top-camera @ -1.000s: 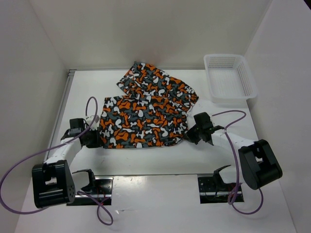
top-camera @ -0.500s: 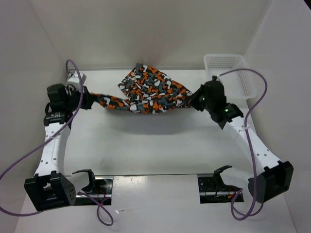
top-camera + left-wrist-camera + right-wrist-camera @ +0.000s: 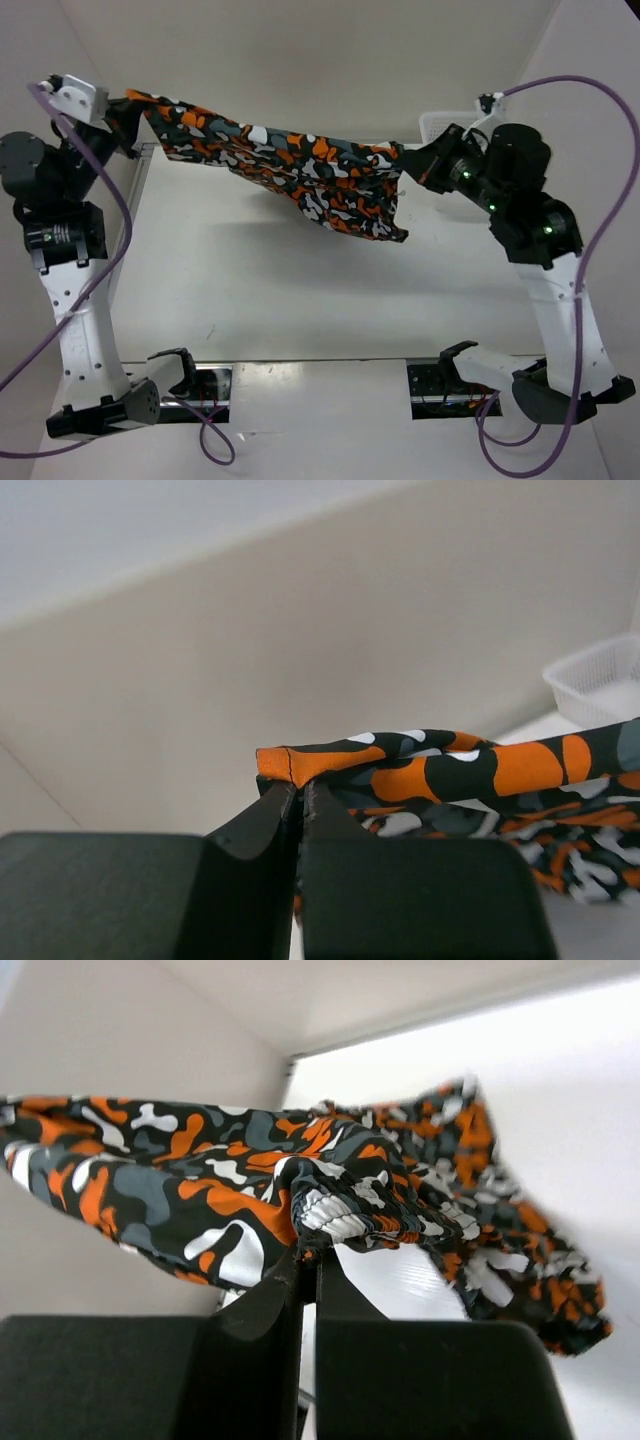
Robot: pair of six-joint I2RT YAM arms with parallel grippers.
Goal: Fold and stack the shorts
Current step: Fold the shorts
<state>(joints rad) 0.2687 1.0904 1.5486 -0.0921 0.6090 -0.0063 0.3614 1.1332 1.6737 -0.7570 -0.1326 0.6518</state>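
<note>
While both my arms stand raised high above the table (image 3: 300,300), the shorts (image 3: 300,165) hang in the air between them, and no part of the cloth touches the table surface. My left end effector (image 3: 300,792) is clenched on one corner of the shorts; in the left wrist view the two fingers are pressed together and the orange hem edge sits just above their tips. From above, this corner is at about 10 o'clock, close to the left wall. My right end effector (image 3: 308,1258) is also clenched on the shorts, at about 2 o'clock. In the right wrist view its fingers pinch a bunched fold, where a white ribbed patch of fabric shows just over the tips.

Between the two grips the fabric runs as a stretched band, sloping a little down from 10 o'clock toward 2 o'clock. A loose part hangs below this band, nearer to my right end effector than to the left one. The white mesh basket (image 3: 600,680) stands at the far right of the table, at about 2 o'clock, mostly hidden behind my right arm in the top view.
</note>
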